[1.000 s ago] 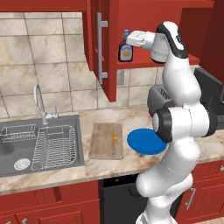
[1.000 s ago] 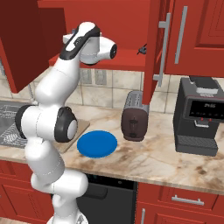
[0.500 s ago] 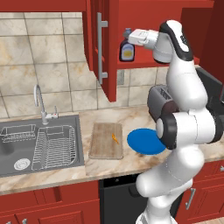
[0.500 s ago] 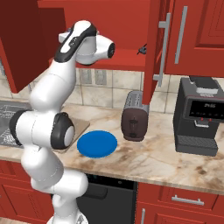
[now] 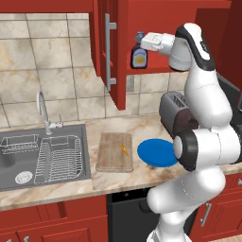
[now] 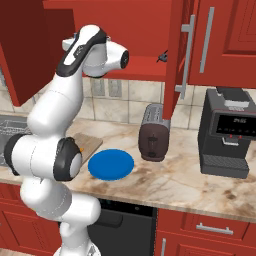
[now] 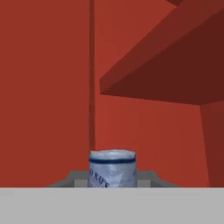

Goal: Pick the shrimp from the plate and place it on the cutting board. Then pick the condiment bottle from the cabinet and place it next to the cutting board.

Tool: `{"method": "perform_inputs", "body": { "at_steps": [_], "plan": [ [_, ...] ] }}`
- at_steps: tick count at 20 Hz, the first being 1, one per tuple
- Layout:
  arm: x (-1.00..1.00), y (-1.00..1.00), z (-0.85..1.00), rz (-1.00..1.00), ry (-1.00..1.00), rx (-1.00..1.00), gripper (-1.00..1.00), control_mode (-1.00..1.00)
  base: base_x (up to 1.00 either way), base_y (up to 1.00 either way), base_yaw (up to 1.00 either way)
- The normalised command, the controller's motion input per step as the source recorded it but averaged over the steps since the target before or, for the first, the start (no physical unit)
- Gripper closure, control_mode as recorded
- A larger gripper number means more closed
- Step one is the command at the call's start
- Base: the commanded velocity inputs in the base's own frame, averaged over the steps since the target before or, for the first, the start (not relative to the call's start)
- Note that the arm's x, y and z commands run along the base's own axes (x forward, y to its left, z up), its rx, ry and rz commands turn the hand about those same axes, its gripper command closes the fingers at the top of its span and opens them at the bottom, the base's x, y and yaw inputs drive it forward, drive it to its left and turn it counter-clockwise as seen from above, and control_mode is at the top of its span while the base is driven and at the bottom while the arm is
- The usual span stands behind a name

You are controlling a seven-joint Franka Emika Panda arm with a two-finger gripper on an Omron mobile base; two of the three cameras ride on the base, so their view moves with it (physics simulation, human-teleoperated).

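While narrowly parted, claw point(image 5: 141, 41) clasps condiment bottle point(image 5: 139, 56)

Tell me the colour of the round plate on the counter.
Bright blue: the flat round plate beside the wooden board, clearest in the left base view.

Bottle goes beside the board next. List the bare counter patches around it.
Bare counter lies in front of the cutting board, and between it and the sink. Its right side is crowded: the plate sits close, toaster behind.
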Motion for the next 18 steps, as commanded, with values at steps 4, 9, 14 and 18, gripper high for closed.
{"method": "perform_inputs", "body": {
  "at_steps": [4, 9, 14, 18],
  "plan": [
    [-0.38, 0.00, 0.00, 0.00, 0.00, 0.00, 1.00, -1.00, 0.00, 0.00, 0.00],
    [-0.40, 0.00, 0.00, 0.00, 0.00, 0.00, 1.00, -1.00, 0.00, 0.00, 0.00],
    [-0.44, 0.00, 0.00, 0.00, 0.00, 0.00, 1.00, -1.00, 0.00, 0.00, 0.00],
    [-0.45, 0.00, 0.00, 0.00, 0.00, 0.00, 1.00, -1.00, 0.00, 0.00, 0.00]
  ]
}}
